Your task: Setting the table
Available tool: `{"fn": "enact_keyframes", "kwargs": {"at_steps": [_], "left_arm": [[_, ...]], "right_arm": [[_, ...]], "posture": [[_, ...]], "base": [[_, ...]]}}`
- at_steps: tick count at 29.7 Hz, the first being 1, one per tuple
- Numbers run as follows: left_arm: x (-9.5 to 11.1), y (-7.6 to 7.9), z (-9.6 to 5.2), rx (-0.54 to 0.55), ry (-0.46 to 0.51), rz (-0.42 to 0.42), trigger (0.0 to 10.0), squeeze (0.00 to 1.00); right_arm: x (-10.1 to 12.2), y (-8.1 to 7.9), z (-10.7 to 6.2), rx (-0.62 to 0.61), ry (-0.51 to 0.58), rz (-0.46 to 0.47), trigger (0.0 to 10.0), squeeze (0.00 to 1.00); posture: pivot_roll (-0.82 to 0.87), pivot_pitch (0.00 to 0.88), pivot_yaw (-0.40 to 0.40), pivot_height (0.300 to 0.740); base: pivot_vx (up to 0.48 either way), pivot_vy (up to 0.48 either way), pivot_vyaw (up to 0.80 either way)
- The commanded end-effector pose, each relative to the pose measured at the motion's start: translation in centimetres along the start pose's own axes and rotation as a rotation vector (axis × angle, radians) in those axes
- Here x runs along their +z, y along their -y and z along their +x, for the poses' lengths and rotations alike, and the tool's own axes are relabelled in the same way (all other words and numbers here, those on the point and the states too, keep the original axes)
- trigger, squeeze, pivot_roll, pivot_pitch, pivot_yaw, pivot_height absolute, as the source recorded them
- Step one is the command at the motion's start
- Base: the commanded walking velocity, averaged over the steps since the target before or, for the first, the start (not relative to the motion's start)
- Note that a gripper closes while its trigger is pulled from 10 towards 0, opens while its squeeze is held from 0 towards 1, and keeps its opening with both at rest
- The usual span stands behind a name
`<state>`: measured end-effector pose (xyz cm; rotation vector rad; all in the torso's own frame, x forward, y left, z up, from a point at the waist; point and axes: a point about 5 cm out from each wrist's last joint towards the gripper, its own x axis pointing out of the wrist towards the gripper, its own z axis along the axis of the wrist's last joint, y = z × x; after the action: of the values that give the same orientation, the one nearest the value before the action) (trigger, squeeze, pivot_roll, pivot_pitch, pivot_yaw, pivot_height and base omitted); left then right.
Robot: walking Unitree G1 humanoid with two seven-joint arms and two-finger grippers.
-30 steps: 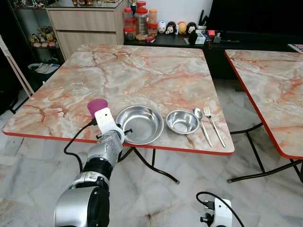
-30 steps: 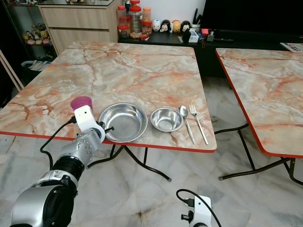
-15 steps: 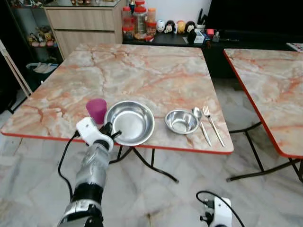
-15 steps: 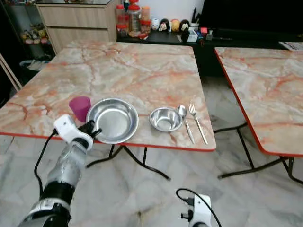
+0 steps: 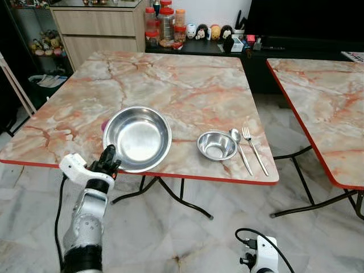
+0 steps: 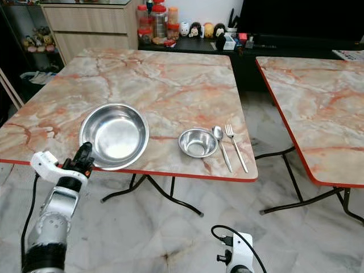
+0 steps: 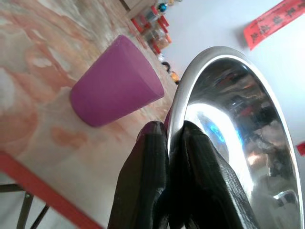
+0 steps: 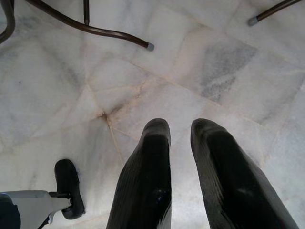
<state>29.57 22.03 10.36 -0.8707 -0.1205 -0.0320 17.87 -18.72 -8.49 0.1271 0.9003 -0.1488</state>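
The left gripper (image 5: 108, 156) has its jaws pinched on the near rim of the plate (image 5: 137, 136), which is held lifted above the tabletop's (image 5: 187, 85) front-left edge — tilted, its hollow facing up and toward the camera. Round, it has no long axis. The cup (image 7: 114, 83) stands just behind it, to the left. Bowl (image 5: 216, 145), spoon (image 5: 240, 147) and fork (image 5: 254, 149) lie to the right, handles toward the front edge. The right gripper (image 8: 183, 157) hangs idle over the floor, jaws slightly apart — the left arm is the nearer.

Large bowl (image 5: 137, 137) — shiny polished metal; table (image 5: 187, 85) — glossy marble-look.
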Motion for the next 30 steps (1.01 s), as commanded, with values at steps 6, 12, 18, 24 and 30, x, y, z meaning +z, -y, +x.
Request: {"fn": "enact_keyframes", "kwargs": {"at_steps": [6,12,18,24,30], "left_arm": [[3.7,-2.6,-2.8,0.03,0.037,0.126,10.0,0.0],[7.7,-7.0,-6.4,0.241,0.145,0.223,10.0,0.0],[7.7,-10.8,-9.5,0.421,0.147,0.247,10.0,0.0],[7.0,-13.4,-11.9,0.617,0.133,0.274,10.0,0.0],[5.3,-15.0,-13.3,0.739,0.09,0.272,10.0,0.0]], "right_arm": [[0.2,-0.1,0.0,0.006,0.008,0.006,10.0,0.0],[0.2,-0.1,0.0,0.009,0.007,0.002,10.0,0.0],[0.2,-0.2,0.0,0.014,0.006,-0.003,10.0,0.0],[0.1,-0.2,0.0,0.011,0.006,0.0,10.0,0.0],[0.1,-0.2,0.0,0.01,0.004,0.0,10.0,0.0]], "posture": [[0.08,0.0,-0.046,0.74],[0.09,0.0,-0.05,0.74],[0.09,0.0,-0.052,0.74],[0.09,0.0,-0.053,0.74],[0.09,0.0,-0.05,0.74]], "base": [[0.0,0.0,0.0],[0.0,0.0,0.0],[0.0,0.0,0.0],[0.0,0.0,0.0],[0.0,0.0,0.0]]}}
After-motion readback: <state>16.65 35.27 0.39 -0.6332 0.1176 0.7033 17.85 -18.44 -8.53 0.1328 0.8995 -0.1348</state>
